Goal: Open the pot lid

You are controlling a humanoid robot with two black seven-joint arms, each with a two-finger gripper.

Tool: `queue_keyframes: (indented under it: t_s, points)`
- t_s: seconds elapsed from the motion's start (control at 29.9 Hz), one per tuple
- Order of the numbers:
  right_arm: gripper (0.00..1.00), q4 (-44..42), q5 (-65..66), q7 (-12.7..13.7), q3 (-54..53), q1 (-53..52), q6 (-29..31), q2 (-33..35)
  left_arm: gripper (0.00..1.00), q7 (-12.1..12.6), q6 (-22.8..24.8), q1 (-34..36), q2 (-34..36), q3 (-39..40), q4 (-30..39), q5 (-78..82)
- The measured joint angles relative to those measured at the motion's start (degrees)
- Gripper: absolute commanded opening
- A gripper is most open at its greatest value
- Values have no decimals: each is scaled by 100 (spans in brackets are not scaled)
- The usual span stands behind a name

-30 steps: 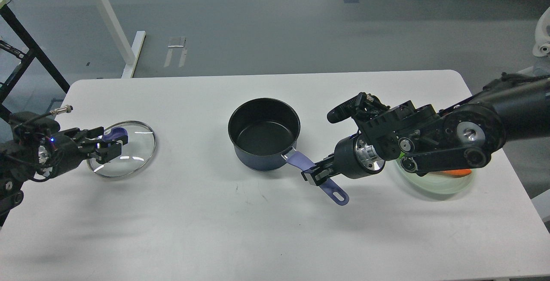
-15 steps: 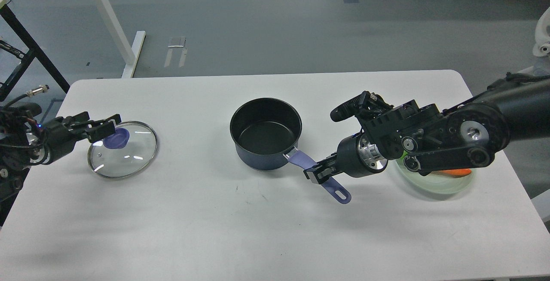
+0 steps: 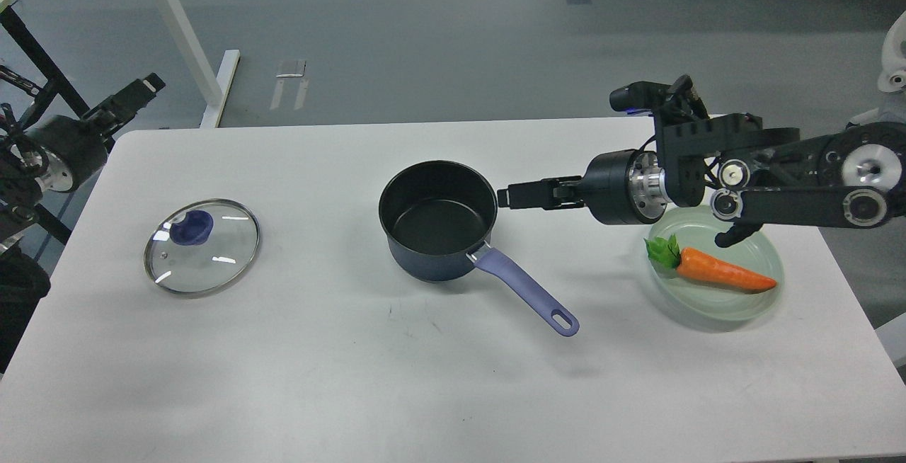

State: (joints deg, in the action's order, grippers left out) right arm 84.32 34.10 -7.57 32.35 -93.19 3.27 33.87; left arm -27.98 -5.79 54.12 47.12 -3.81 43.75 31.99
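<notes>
The dark navy pot [image 3: 435,219] stands uncovered at the table's middle, its black inside showing. Its lavender handle [image 3: 524,292] points to the front right. The glass lid [image 3: 202,247] with its purple knob [image 3: 191,227] lies flat on the table at the left, well apart from the pot. My left gripper [image 3: 141,91] is raised beyond the table's far left corner and holds nothing. My right gripper [image 3: 504,197] hovers just right of the pot's rim, pointing left, clear of the handle and empty. Both grippers are seen side-on, so their finger gaps do not show.
A pale green plate [image 3: 750,300] with an orange carrot [image 3: 722,272] sits at the right, under my right forearm. The white table [image 3: 425,385] ends in rounded far corners. A black rack and a white desk leg stand off the far left.
My left gripper has let go of the lid's knob and pulled up and away to the far left. My right gripper has left the pot handle and risen beside the pot's rim, uncovering the carrot.
</notes>
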Motion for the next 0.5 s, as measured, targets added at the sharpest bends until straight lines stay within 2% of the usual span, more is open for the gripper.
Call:
queue_keyframes:
  t_s: [0.1, 0.2, 0.37, 0.5]
  points:
    - [99, -41, -138, 11, -1060, 662, 9, 764, 99, 0, 180, 10, -47, 82, -54, -971]
    - [99, -87, -374, 30, -2258, 1545, -14, 1210, 99, 0, 239, 28, -334, 128, -100, -1709]
    - [99, -420, -1029, 34, -3919, 3062, -25, 1298, 99, 0, 253, 52, -1044, 567, -282, -2533]
    - [99, -710, -1165, -29, -4807, 3758, -36, 1266, 99, 0, 268, 4, -1341, 980, -383, -2898]
